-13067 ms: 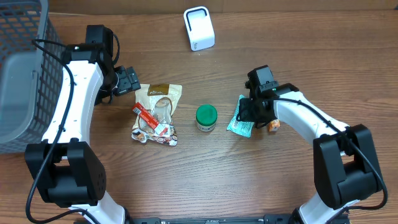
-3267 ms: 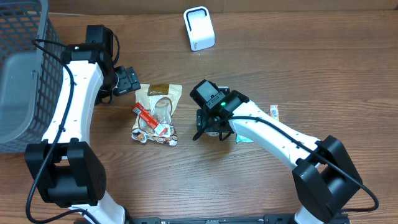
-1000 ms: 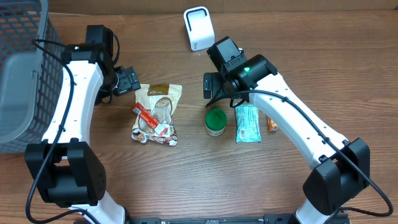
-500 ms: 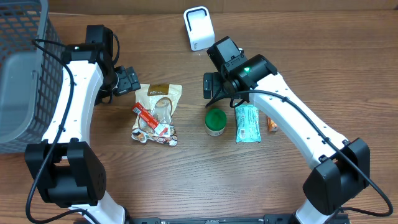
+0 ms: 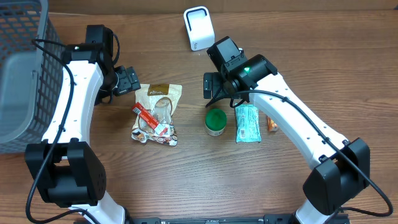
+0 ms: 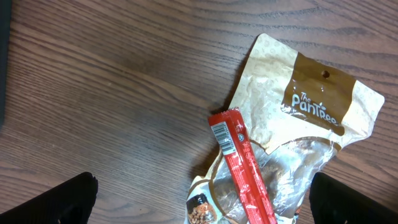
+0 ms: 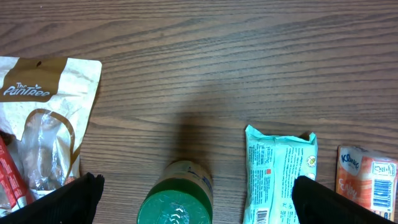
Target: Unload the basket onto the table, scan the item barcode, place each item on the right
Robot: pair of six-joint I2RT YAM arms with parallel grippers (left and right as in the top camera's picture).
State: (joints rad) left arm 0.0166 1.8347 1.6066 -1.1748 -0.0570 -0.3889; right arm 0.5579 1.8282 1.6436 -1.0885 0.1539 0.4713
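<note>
A jar with a green lid (image 5: 216, 122) stands on the table, next to a teal packet (image 5: 247, 123) whose barcode faces up (image 7: 260, 216). My right gripper (image 5: 214, 90) hangs open and empty just behind the jar (image 7: 177, 199), towards the white scanner (image 5: 199, 28). In the right wrist view its fingertips (image 7: 78, 198) stand wide on either side of the jar without touching it. My left gripper (image 5: 127, 81) is open and empty beside a brown-and-white snack pouch (image 6: 298, 118). A red stick pack (image 6: 245, 171) with a barcode lies on the pouch.
A small orange tissue packet (image 5: 272, 124) lies right of the teal packet. A grey wire basket (image 5: 18, 74) fills the far left. The scanner stands at the table's back edge.
Nothing has moved in the last second. Earlier the right gripper was down at the teal packet, then at the jar. Both have shifted, and the gripper has risen toward the scanner.
</note>
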